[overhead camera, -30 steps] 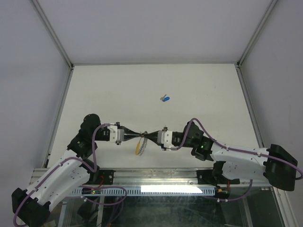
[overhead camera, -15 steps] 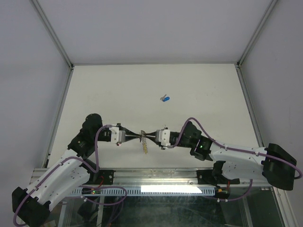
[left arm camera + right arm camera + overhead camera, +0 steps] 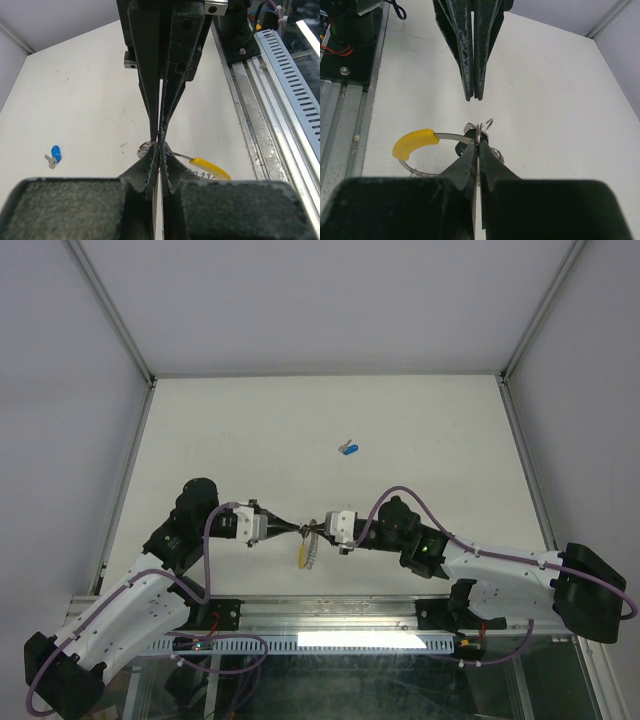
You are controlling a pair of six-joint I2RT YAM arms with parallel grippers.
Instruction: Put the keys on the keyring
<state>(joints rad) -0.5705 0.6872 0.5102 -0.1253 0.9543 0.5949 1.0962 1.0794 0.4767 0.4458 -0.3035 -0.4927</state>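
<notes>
Your two grippers meet nose to nose well above the table [image 3: 300, 420], towards 6 o'clock in the overhead view. The left gripper [image 3: 159, 146] reaches in from 9 o'clock and the right gripper [image 3: 479, 141] from 3 o'clock. The right gripper's fingers are clamped on the metal of the keyring [image 3: 309, 551]. The ring trails from the tips towards 6 o'clock, yellow segment [image 3: 415, 141] outermost, probably so it stays steady for threading. The left gripper's fingers are pressed together just in front of that pinch. Nothing shows between them, so they hold no key. The blue key [image 3: 349, 449] lies loose on the table, well apart at about 1 o'clock from the tips, so you have not yet put it on the ring.
</notes>
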